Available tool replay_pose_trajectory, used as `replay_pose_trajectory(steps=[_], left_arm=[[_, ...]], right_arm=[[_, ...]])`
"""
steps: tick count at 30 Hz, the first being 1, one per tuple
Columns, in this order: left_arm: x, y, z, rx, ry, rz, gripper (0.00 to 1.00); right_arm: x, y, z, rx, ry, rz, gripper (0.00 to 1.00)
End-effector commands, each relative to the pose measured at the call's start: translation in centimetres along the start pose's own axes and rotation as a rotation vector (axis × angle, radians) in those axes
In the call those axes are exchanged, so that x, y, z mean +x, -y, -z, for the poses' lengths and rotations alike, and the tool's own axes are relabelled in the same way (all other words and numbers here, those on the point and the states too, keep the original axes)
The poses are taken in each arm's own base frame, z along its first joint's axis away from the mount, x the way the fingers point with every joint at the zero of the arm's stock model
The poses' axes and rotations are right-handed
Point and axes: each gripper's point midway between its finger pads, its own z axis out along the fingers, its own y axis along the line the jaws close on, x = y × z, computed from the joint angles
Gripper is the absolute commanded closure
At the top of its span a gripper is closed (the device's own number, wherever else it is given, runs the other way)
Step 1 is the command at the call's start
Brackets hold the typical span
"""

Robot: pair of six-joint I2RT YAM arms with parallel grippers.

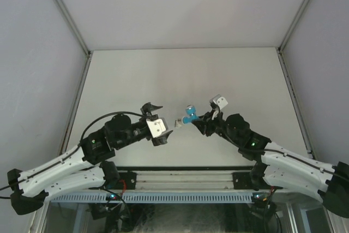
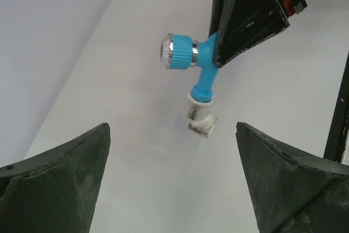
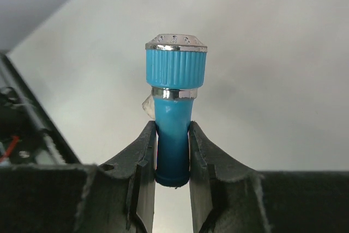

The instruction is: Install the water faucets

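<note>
The bright blue water faucet (image 1: 189, 114) is held between the two arms at mid-table. My right gripper (image 1: 199, 119) is shut on its blue spout, as the right wrist view (image 3: 172, 135) shows, with the ribbed handle and its silvery cap (image 3: 175, 64) above the fingers. A small white-grey pipe fitting (image 2: 202, 121) sits on the faucet's other end, pointing toward my left arm. My left gripper (image 1: 163, 123) is open and empty, its fingers (image 2: 65, 178) wide apart, facing the fitting (image 1: 178, 123) from a short distance. The faucet (image 2: 199, 58) is centred ahead of it.
The white table (image 1: 180, 75) is enclosed by grey walls on the left, right and back. A metal rail (image 1: 180, 178) runs along the near edge between the arm bases.
</note>
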Motion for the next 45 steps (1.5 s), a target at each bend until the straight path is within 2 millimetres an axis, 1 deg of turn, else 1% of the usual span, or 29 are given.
replay_pose_trajectory(steps=[1, 5, 8, 11, 15, 19, 23, 25, 29, 30, 32, 33, 34, 36, 37, 39, 41, 44, 45], left_arm=[[0.5, -1.7, 0.1, -0.122, 0.016, 0.091, 0.0], [1.5, -2.7, 0.3, -0.188, -0.003, 0.13, 0.0], [2.3, -3.4, 0.3, -0.236, -0.025, 0.179, 0.0], [3.0, -4.1, 0.4, -0.272, -0.029, 0.241, 0.0], [4.0, -5.3, 0.9, -0.336, -0.021, 0.323, 0.0], [4.6, -6.5, 1.2, -0.395, 0.011, 0.412, 0.0], [4.6, -6.7, 1.2, -0.4, 0.043, 0.469, 0.0], [4.9, -7.0, 1.3, -0.418, 0.057, 0.501, 0.0], [6.4, -8.0, 1.7, -0.482, 0.063, 0.593, 0.0], [6.8, -8.2, 1.8, -0.498, 0.059, 0.614, 0.0], [7.4, -8.6, 1.9, -0.518, 0.06, 0.649, 0.0], [7.7, -8.6, 1.9, -0.525, 0.059, 0.666, 0.0], [8.0, -8.7, 1.9, -0.531, 0.058, 0.678, 0.0], [8.3, -8.8, 1.9, -0.54, 0.058, 0.695, 0.0], [8.4, -8.8, 1.8, -0.54, 0.06, 0.704, 0.0], [8.6, -8.8, 1.8, -0.544, 0.062, 0.719, 0.0], [8.7, -8.8, 1.7, -0.545, 0.057, 0.729, 0.0], [9.0, -9.0, 1.7, -0.557, 0.049, 0.743, 0.0], [9.1, -9.0, 1.7, -0.56, 0.048, 0.749, 0.0]], right_arm=[[-1.0, 1.5, -1.8, 0.066, 0.092, 0.007, 1.0], [0.5, 2.0, -3.4, 0.046, 0.048, -0.098, 1.0], [1.3, 2.5, -4.2, 0.036, 0.022, -0.165, 1.0], [2.0, 2.9, -4.7, 0.031, -0.004, -0.231, 1.0], [3.6, 3.6, -5.1, 0.009, -0.059, -0.305, 1.0], [4.8, 5.1, -5.3, 0.026, -0.079, -0.348, 1.0], [7.0, 7.0, -5.4, 0.042, -0.161, -0.451, 1.0], [8.3, 7.7, -5.3, 0.042, -0.211, -0.502, 0.97], [10.5, 8.4, -5.1, 0.05, -0.295, -0.577, 0.91], [11.5, 8.6, -5.0, 0.06, -0.325, -0.599, 0.9], [12.7, 9.0, -4.9, 0.067, -0.364, -0.655, 0.85], [13.1, 9.2, -4.9, 0.066, -0.377, -0.684, 0.78], [13.5, 9.3, -4.8, 0.066, -0.386, -0.707, 0.74], [14.0, 9.5, -4.9, 0.059, -0.398, -0.743, 0.7], [14.1, 9.5, -4.9, 0.053, -0.397, -0.755, 0.66], [14.0, 9.6, -5.0, 0.057, -0.393, -0.771, 0.52], [13.9, 9.8, -5.0, 0.067, -0.385, -0.771, 0.46], [13.8, 10.5, -4.6, 0.122, -0.381, -0.752, 0.27], [13.7, 10.8, -4.4, 0.144, -0.376, -0.738, 0.24]])
